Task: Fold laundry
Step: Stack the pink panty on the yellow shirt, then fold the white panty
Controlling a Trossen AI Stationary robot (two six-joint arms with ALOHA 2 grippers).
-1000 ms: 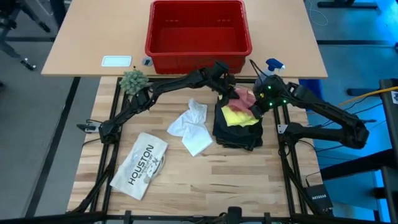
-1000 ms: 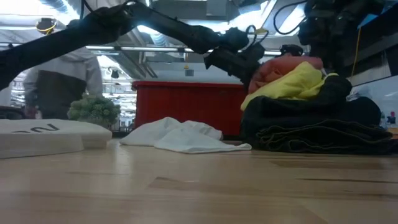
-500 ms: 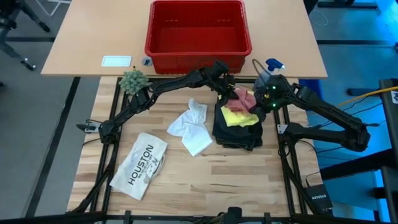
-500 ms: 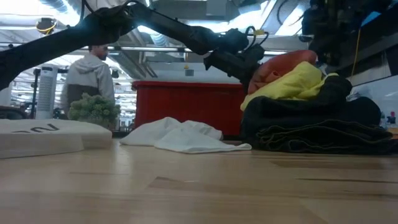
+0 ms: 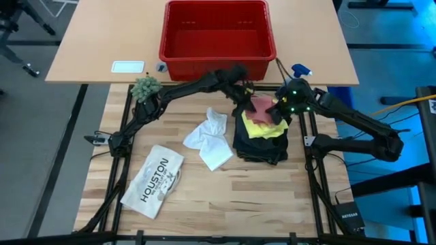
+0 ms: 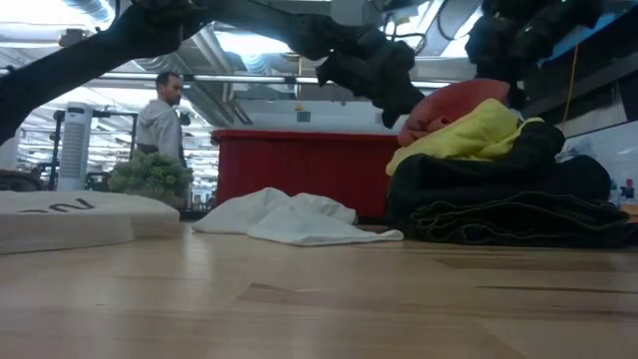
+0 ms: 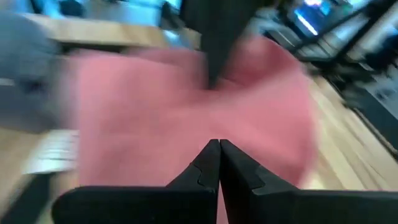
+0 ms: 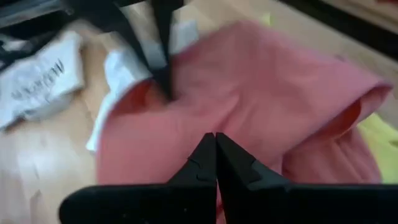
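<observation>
A pink cloth [image 5: 262,104] sits on top of a yellow T-shirt [image 5: 259,127], which lies on folded black trousers [image 5: 259,144] at the table's right. My left gripper [image 5: 246,95] is shut at the cloth's far-left side. My right gripper [image 5: 276,112] is shut at its right side. The two face each other across the cloth. In the low view the pink cloth [image 6: 454,100] bulges above the yellow T-shirt [image 6: 469,135]. A crumpled white cloth [image 5: 210,139] lies flat on the table left of the pile. My left gripper pinches the pink cloth at its edge [image 7: 186,140] between its shut fingers, slanting down from the table's far left. The cloth spreads away from the fingertips toward the other gripper, and its lower part rests on the yellow T-shirt. My right gripper pinches the opposite side of the pink cloth [image 8: 186,146] between its shut fingers, slanting down from the table's right. The cloth lies slack and domed between the two grippers. One layer or several, I cannot tell.
A red basket [image 5: 218,62] stands at the far edge behind the pile. A flat white item printed HOUSTON [image 5: 153,180] lies at the near left. A small plant [image 5: 145,87] and a spray bottle [image 5: 300,70] stand by the far edge. A person [image 6: 159,110] walks in the room behind.
My left gripper has risen a little and tipped further down while staying shut at the pink cloth's far-left side. The pink cloth now stands slightly higher on the pile. The person in the room behind has walked toward the right.
</observation>
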